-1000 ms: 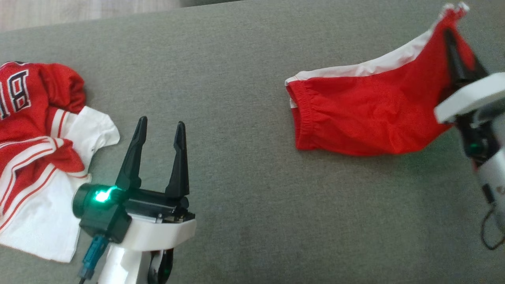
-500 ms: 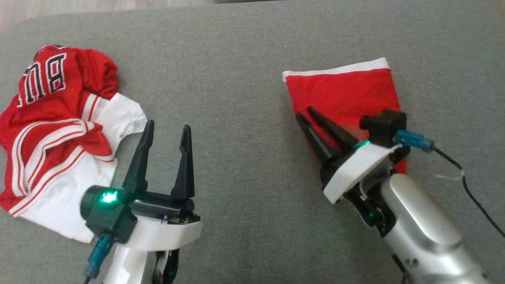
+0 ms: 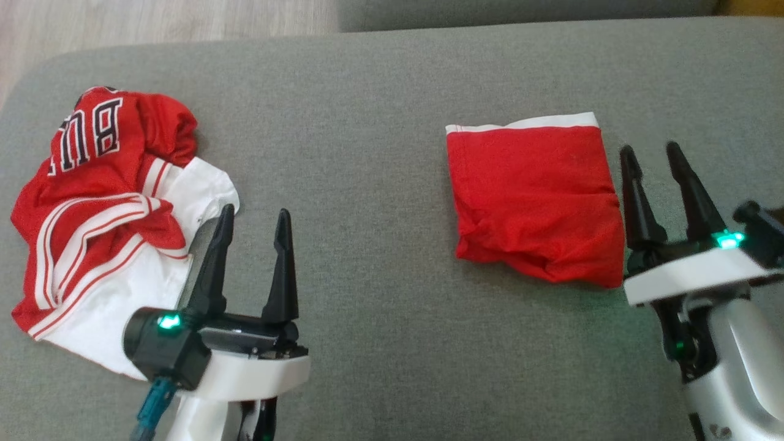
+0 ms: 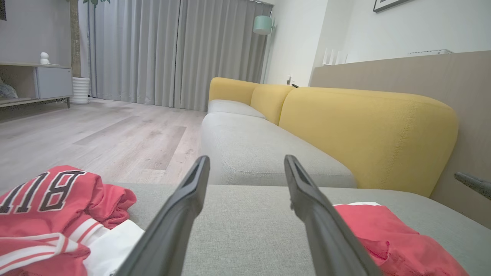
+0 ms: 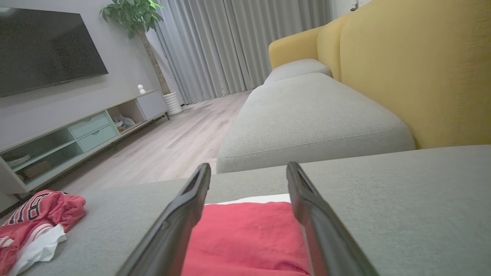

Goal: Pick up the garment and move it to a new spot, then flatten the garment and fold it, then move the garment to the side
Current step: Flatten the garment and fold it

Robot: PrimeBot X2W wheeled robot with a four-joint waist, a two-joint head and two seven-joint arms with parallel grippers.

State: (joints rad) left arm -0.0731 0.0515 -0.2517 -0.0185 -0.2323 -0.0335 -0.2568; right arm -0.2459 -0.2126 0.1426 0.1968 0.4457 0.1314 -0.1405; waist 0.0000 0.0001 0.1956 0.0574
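The head view looks down on the grey fabric sofa seat (image 3: pixel 380 122); both low, forward-facing wrist views share the folded red garment (image 3: pixel 533 202).

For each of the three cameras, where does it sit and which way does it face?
Head view: above, looking down on the grey seat; open left gripper and open right gripper rise from below.
Left wrist view: low over the seat, facing the curtains; its own fingers show.
Right wrist view: low too, facing the curtains and television; own fingers show.
Shared: all three show the folded red garment and the crumpled jersey.
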